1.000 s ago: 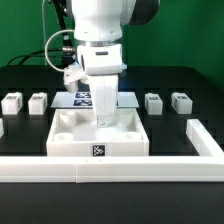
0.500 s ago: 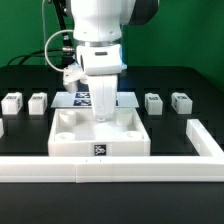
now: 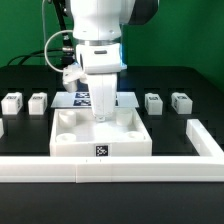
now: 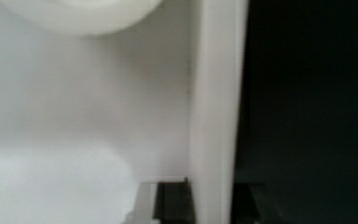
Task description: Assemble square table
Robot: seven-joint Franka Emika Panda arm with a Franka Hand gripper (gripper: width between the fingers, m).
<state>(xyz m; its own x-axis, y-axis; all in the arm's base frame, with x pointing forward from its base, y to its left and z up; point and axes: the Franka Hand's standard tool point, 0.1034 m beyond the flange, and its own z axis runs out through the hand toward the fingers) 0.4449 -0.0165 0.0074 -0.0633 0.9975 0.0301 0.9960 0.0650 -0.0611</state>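
Note:
The white square tabletop point(image 3: 75, 140) lies tray-side up against the front border wall, with its tag point(image 3: 99, 151) facing front. My gripper point(image 3: 104, 118) reaches straight down onto the middle of the tabletop's far rim. In the wrist view the rim point(image 4: 217, 90) runs between my two dark fingers point(image 4: 172, 205), which sit tight on either side of it, and a round corner socket point(image 4: 96, 12) shows. My gripper point(image 4: 215, 205) is shut on that rim. Four short white legs stand behind: two at the exterior view's left point(image 3: 12, 101) point(image 3: 38, 101), two at its right point(image 3: 153, 101) point(image 3: 180, 100).
The long white L-shaped border wall point(image 3: 110, 170) runs along the front and turns back at the exterior view's right point(image 3: 205, 140). The marker board point(image 3: 80, 99) lies flat behind the tabletop, partly hidden by my arm. The table is black.

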